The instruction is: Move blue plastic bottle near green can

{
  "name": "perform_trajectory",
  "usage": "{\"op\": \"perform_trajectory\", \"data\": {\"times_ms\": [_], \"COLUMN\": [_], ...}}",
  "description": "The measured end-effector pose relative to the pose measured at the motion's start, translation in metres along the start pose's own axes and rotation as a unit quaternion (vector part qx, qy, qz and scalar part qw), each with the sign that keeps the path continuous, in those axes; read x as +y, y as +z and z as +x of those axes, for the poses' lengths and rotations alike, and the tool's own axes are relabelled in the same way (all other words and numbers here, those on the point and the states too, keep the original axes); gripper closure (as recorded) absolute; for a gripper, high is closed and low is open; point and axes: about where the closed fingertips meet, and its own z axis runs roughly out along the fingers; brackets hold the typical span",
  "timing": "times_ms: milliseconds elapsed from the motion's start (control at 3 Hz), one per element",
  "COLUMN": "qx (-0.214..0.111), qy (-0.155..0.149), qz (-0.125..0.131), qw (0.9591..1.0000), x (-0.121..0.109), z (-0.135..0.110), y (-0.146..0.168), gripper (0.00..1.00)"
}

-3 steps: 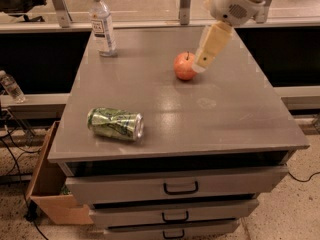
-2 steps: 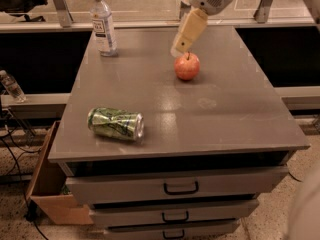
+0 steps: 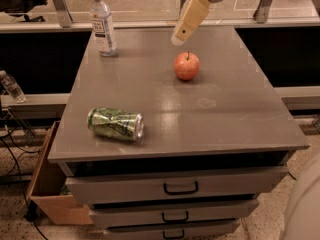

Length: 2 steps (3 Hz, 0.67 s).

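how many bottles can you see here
2. The blue plastic bottle stands upright at the table's back left corner; a smaller clear bottle sits off the table at the far left. The gripper hovers near the apple.

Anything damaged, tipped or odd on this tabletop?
The green can lies on its side near the front left edge, its sides dented. The blue plastic bottle stands upright at the back left, the apple sits intact, and the gripper hangs above it.

The blue plastic bottle (image 3: 102,26) stands upright far-left — the dented green can (image 3: 116,124) lies sideways front-left — pincer (image 3: 178,38) hangs far-centre.
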Motion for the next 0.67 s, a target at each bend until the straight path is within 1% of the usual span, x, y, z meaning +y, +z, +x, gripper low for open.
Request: {"op": "perform_trajectory", "data": {"times_ms": [333, 667], "qx": [-0.020, -0.059], "qy": [0.011, 0.054], "qz": [0.003, 0.014], "qw": [0.9997, 0.9967], "x": [-0.008, -0.029], "z": [-0.004, -0.012], "y": [0.013, 0.052], "gripper": [0.00, 0.00]}}
